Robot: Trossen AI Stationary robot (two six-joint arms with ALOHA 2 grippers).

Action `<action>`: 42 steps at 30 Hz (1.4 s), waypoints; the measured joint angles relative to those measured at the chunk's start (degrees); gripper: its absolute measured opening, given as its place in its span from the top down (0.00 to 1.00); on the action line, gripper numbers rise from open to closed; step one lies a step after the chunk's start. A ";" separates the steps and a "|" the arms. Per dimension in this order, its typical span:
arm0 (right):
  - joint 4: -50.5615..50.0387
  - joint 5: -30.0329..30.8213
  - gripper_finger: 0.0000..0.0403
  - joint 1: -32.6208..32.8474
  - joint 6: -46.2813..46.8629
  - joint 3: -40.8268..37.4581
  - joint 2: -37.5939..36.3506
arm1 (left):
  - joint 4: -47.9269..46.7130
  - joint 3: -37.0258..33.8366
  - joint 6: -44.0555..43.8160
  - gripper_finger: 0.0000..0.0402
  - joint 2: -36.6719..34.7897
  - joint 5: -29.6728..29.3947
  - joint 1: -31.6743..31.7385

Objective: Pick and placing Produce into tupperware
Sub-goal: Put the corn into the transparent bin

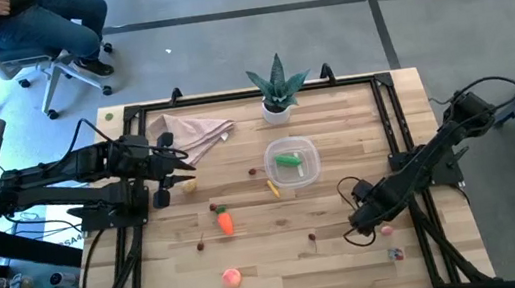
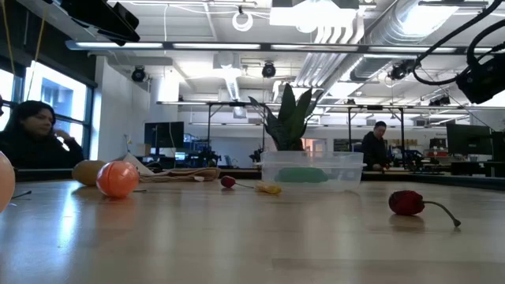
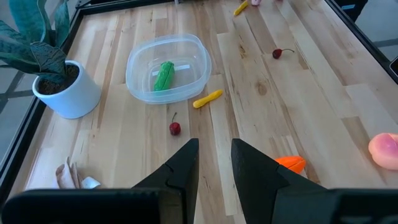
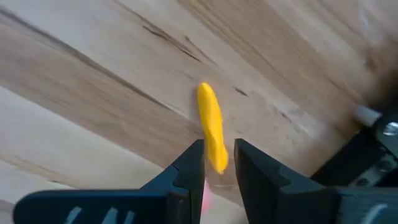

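The clear tupperware sits mid-table with a green pod lying inside. On the wood lie a carrot, a peach, a yellow strip beside the tupperware, and small red cherries. My right gripper is low over the table's right side, open by a narrow gap. Its fingers stand on either side of the near end of a second yellow strip, which lies flat. My left gripper waits at the left, narrowly open and holding nothing.
A potted spiky plant stands at the far edge behind the tupperware. A beige cloth lies far left, with a yellowish piece by my left gripper. Pink bits sit near my right gripper. A black frame rims the table. A seated person is beyond it.
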 joint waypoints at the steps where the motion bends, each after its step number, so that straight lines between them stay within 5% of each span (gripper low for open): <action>1: 0.50 -0.34 0.80 0.00 0.01 -0.54 0.00 | 0.01 0.00 -0.01 0.79 0.00 0.00 -0.01; 42: 5.73 -0.99 0.80 0.13 -0.49 -3.43 0.02 | 0.02 0.00 -0.02 0.79 0.01 0.00 -0.01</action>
